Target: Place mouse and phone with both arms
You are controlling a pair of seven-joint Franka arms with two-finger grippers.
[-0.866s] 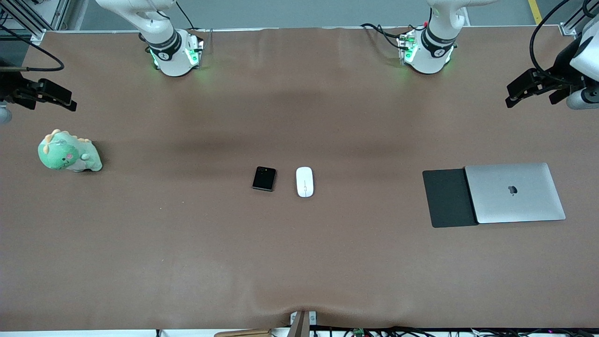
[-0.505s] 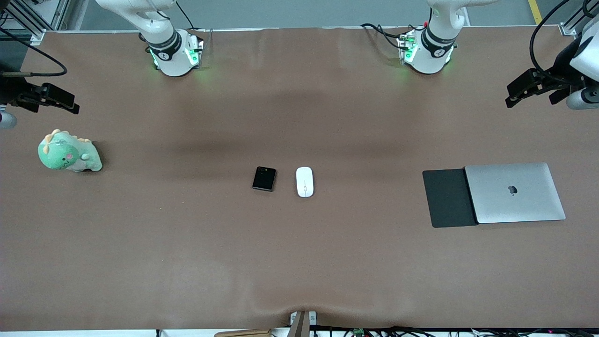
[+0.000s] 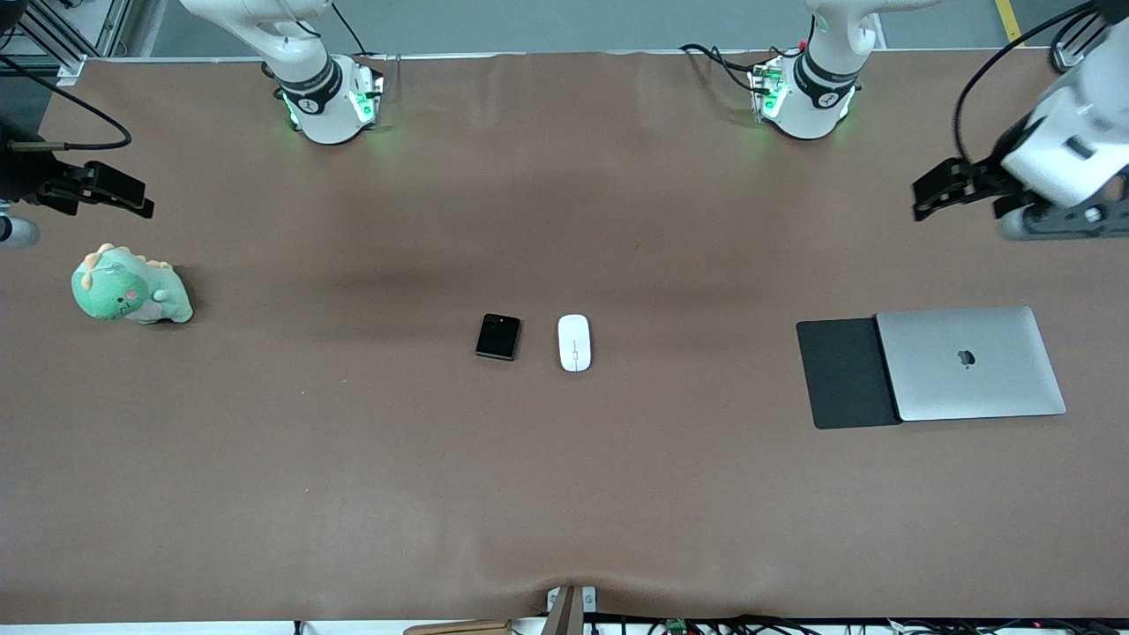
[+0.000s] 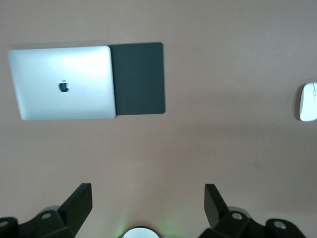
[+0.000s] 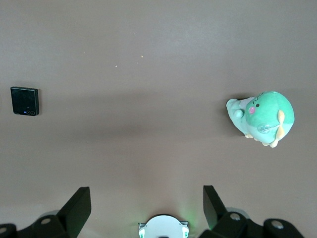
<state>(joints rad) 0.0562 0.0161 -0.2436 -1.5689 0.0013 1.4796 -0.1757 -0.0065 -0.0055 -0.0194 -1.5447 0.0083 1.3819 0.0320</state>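
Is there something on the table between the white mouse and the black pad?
No. In the front view only bare table lies between the mouse and the black pad.

One mouse [image 3: 574,343], one phone [image 3: 498,337] — one laptop [image 3: 970,362], pad [image 3: 845,373], plush toy [image 3: 129,287].

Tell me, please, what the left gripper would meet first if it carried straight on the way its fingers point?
The open left gripper points almost straight down at the bare table near the pad and laptop. Nothing stands in that line as far as the front view shows, though its height is unclear.
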